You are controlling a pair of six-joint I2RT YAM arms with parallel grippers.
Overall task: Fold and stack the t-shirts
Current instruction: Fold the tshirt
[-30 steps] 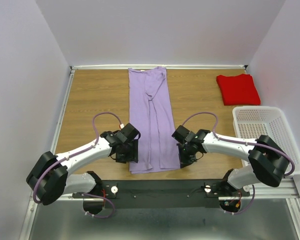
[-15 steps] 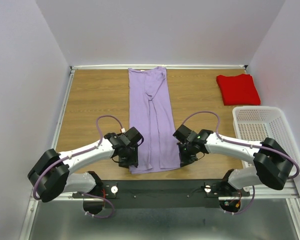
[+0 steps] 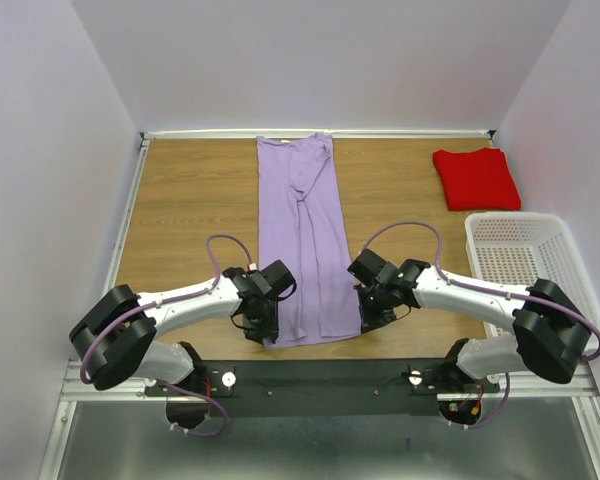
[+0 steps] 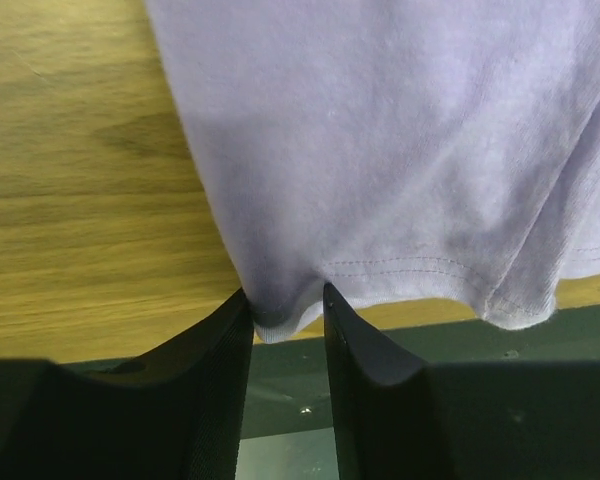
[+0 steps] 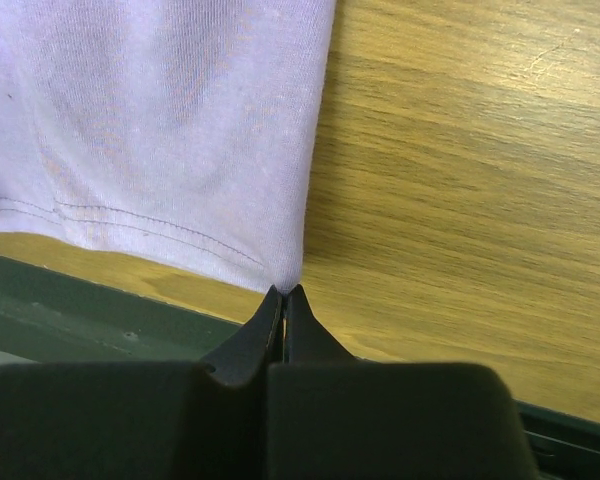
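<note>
A: Wooden table between white walls. Lavender t-shirt laid long down the middle, sides folded inward, hem at the near edge. Red t-shirt folded at far right, behind white basket.

B: Risks from here?

A: Right gripper pinched shut on just the very tip of the right hem corner, so likely to lose it on lifting. Left gripper partly open, astride the left hem corner, not clamping it. Could skew the fold if raised unevenly.

B: Differences between views?

A: From the wrists: hem stitching, cloth between the left fingers, thin right pinch. From above: none of that, hidden under the wrists. Instead the whole shirt, with the red one well apart.
</note>
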